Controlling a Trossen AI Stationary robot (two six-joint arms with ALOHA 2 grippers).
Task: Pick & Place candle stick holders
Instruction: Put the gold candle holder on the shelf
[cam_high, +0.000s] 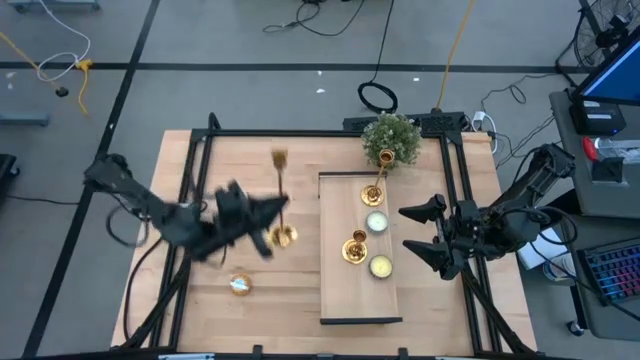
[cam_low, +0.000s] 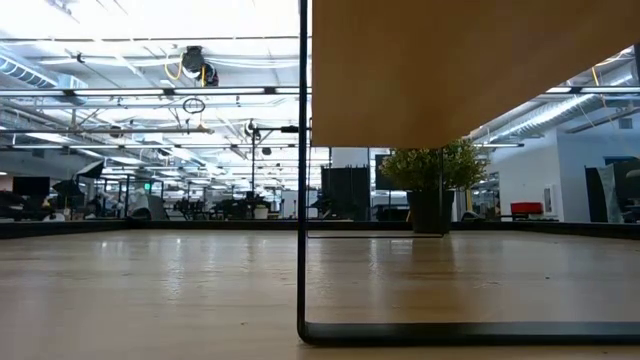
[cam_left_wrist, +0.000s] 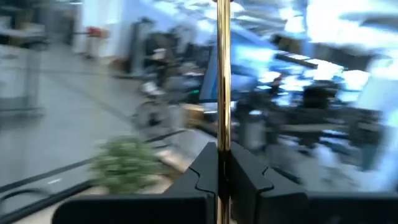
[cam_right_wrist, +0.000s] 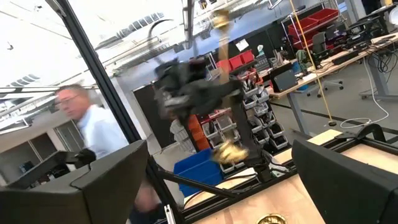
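Two arms were over my table (cam_high: 250, 310), which filled the middle of the high view, a pale wooden top inside a black frame. A long wooden tray (cam_high: 340, 295) lay right of centre on it, running from mid-frame toward the bottom edge. At the tray's upper end, near top centre, sat the bushy green plant (cam_high: 391, 137).

My left arm reached in from the left edge, blurred. Its left gripper (cam_high: 268, 210) sat just left of centre and was clenched on the stem of the tall holder (cam_high: 281, 195). That holder was tilted, with its cup toward the top of the frame and its round base toward the bottom, left of the tray. In the left wrist view the gold stem ran straight up the middle of the frame, pinched between the two dark fingers (cam_left_wrist: 199, 177).

My right arm came in from the right edge. Its right gripper (cam_high: 428, 228) hung just right of the tray with its jaws spread wide and nothing between them.

On the tray, a second holder (cam_high: 373, 190) stood just below the plant, and a short holder (cam_high: 355, 248) stood lower down at mid-tray. Two pale tealights (cam_high: 377, 222) lay on the tray beside them. One more small disc (cam_high: 240, 285) lay on the bare table at lower left.
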